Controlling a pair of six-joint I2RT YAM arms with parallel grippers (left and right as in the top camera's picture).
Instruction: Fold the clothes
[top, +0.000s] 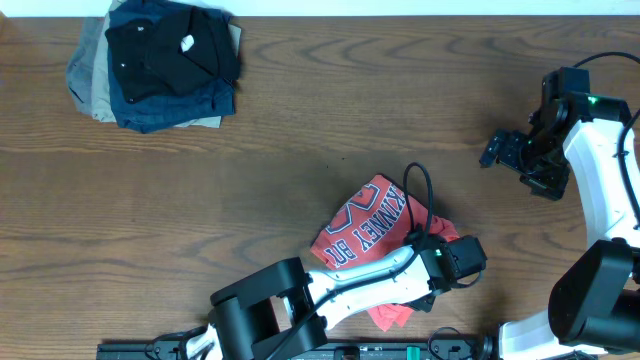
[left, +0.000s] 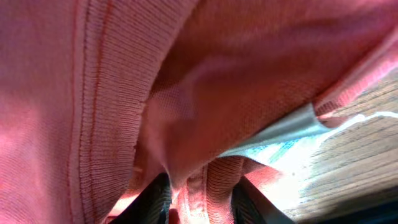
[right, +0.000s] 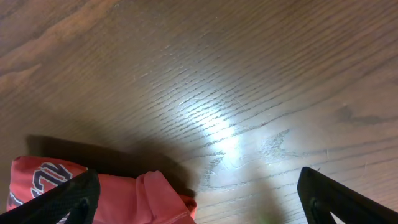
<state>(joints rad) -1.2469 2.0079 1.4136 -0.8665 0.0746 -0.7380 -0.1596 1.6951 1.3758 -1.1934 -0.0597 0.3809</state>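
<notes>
The clothes are a coral-red T-shirt (top: 370, 225) lying crumpled near the table's front edge, with part of its lettering facing up. My left gripper (top: 450, 265) is at the shirt's right side. In the left wrist view the red fabric (left: 217, 74) fills most of the frame, and a ribbed fold of it runs down between the two dark fingers (left: 155, 202), which are closing onto it. A white label (left: 280, 134) shows beside that fold. My right gripper (top: 500, 150) hangs open above bare wood at the far right; its wrist view catches the shirt's edge (right: 124, 199) at the lower left.
A pile of folded black, navy and pale grey-blue garments (top: 160, 60) lies at the back left corner. The brown wooden table (top: 300, 130) lies between that pile and the shirt. The right arm's base (top: 590, 290) stands at the front right.
</notes>
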